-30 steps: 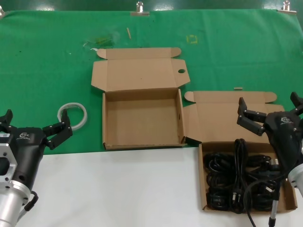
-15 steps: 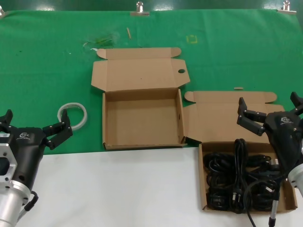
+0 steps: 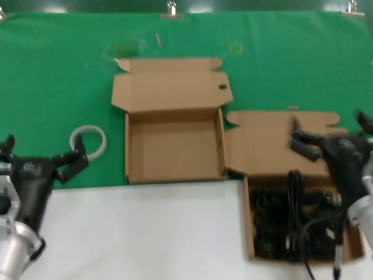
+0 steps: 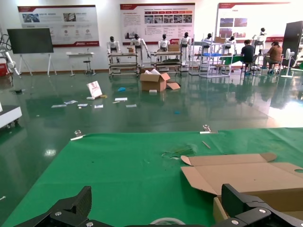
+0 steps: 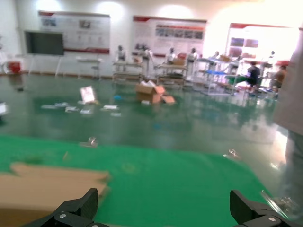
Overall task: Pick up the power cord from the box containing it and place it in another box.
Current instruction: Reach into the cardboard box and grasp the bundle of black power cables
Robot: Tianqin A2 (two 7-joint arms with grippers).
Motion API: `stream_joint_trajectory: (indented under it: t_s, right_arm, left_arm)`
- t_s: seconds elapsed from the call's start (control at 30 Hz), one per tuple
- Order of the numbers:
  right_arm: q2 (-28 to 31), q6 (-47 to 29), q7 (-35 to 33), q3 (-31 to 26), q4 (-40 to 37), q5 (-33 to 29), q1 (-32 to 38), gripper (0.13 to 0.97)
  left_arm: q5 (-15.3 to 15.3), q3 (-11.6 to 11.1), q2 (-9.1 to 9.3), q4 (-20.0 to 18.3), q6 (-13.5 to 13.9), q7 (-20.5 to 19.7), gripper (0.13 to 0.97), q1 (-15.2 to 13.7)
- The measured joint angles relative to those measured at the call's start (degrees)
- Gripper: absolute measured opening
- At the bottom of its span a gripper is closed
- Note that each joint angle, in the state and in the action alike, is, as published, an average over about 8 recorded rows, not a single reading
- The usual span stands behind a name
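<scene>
The power cord (image 3: 294, 204) lies as one long narrow black bundle in the squarish box with the plain lid (image 3: 262, 146), at the right, on top of a tangle of other black cords (image 3: 267, 217). The wide box with the holed lid (image 3: 172, 149) stands open and empty in the middle; its lid also shows in the left wrist view (image 4: 246, 176). My right gripper (image 3: 331, 127) is open and empty, hovering over the plain lid and the far end of the cords. My left gripper (image 3: 42, 150) is open and empty at the left, apart from both boxes.
A white tape ring (image 3: 87, 142) lies on the green cloth between my left gripper and the holed-lid box; its edge shows in the left wrist view (image 4: 165, 221). White table surface (image 3: 145, 233) runs along the front. A cardboard flap (image 5: 47, 184) shows in the right wrist view.
The right gripper has shifted only slightly over the plain-lid box. The left arm, both boxes and the cords stay where they were. Nothing was taken hold of.
</scene>
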Motion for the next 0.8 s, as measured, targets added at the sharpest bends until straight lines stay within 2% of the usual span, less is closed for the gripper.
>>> stream_joint_trajectory:
  t_s: [0.23, 0.37, 0.47, 0.57, 0.7, 0.8]
  right_arm:
    - [8.9, 14.3, -10.6, -15.1, 5.3, 16.6, 5.9, 0.966]
    - [10.7, 21.1, -18.0, -23.4, 8.7, 25.3, 9.6, 0.966]
    - [10.3, 25.0, -21.9, -27.5, 10.2, 29.6, 10.5, 0.966]
    - [9.2, 27.8, -23.4, -28.9, 10.8, 31.6, 9.0, 0.966]
    - [7.3, 29.9, -22.5, -27.5, 11.0, 31.7, 4.9, 0.966]
    - [5.9, 30.8, -21.3, -25.8, 11.1, 30.9, 1.9, 0.966]
  left_arm:
    - [0.0, 0.0, 0.00, 0.0, 0.0, 0.0, 0.944, 0.0]
    - [0.0, 0.0, 0.00, 0.0, 0.0, 0.0, 0.918, 0.0]
    - [0.0, 0.0, 0.00, 0.0, 0.0, 0.0, 0.884, 0.0]
    - [0.0, 0.0, 0.00, 0.0, 0.0, 0.0, 0.850, 0.0]
    - [0.0, 0.0, 0.00, 0.0, 0.0, 0.0, 0.850, 0.0]
    - [0.0, 0.0, 0.00, 0.0, 0.0, 0.0, 0.791, 0.0]
